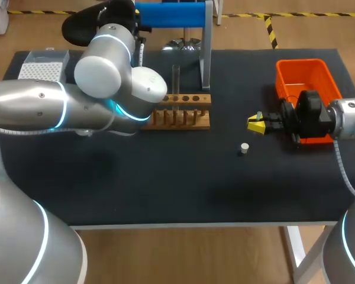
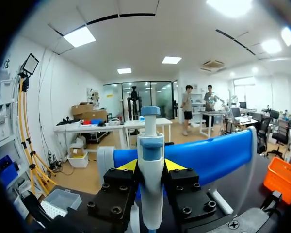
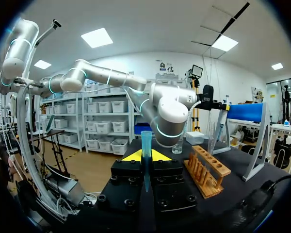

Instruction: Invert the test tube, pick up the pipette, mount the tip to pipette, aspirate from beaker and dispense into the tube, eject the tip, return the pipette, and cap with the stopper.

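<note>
The left arm (image 1: 77, 106) enters from the left edge of the head view and bends toward the top centre, hiding much of the table's (image 1: 165, 183) upper left. In its wrist view the left gripper (image 2: 151, 167) is clamped on a white and pale-blue pipette (image 2: 151, 141). A yellow tip presses each side of the upright body, which stands just in front of the blue bar of the pipette stand (image 2: 208, 155).

The right arm (image 1: 349, 121) comes in from the right edge at mid-height. The right gripper (image 3: 146, 158) is closed on a translucent blue pipette tip (image 3: 146, 143), held upright with its wide end up.

Just above the centre of the head view stands a wooden test tube rack (image 1: 183, 109). A clear test tube (image 1: 176, 80) stands upright near its middle. A small white stopper (image 1: 244, 148) lies on the black table right of centre, near the right gripper but apart from it.

An orange bin (image 1: 302, 74) sits at the upper right, partly under the right arm. A clear-lidded tip box (image 1: 44, 65) is at the upper left.

From the right wrist, a glass beaker (image 3: 177, 145) shows beyond the held tip, beside the rack. Any print on these things is too small to read.
</note>
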Robot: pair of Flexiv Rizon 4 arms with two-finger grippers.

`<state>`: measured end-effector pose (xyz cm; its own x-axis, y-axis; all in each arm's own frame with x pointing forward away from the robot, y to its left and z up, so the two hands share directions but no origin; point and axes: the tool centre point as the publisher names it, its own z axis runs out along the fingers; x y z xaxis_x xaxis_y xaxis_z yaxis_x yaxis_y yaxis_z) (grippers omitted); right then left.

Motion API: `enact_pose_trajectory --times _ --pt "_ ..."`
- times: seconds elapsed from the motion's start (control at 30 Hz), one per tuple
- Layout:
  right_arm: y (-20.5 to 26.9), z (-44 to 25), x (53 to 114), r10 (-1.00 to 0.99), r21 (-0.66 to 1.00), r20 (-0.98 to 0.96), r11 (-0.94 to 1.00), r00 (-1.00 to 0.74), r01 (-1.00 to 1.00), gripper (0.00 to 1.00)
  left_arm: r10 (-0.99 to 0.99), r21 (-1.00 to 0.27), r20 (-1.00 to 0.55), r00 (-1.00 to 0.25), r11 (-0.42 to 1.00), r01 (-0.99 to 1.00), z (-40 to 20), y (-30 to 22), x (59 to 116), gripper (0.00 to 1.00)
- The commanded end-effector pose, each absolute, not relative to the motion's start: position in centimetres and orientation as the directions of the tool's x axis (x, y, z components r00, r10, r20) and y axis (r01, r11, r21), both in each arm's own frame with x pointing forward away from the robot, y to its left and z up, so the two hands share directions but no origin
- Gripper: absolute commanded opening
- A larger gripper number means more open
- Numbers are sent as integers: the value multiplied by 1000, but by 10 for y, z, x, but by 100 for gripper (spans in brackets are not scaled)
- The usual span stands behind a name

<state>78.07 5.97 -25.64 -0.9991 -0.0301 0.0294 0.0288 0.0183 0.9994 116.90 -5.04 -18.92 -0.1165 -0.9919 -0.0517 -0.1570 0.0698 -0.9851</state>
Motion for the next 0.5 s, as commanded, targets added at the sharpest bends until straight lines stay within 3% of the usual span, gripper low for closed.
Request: enact_pose_trajectory --times 0.03,0.27,0.5 --pt "60 -256 780 -29 999 29 20 -999 28 0 -992 -986 -58 -112 75 -148 -178 -51 1173 0" --pt "60 -256 780 -29 999 29 20 -999 28 0 -991 -986 -70 -112 86 -146 -158 -53 1174 0" --pt "60 -256 780 -29 999 29 20 -999 28 0 -975 -980 -85 -206 118 -157 -144 -65 1162 0"
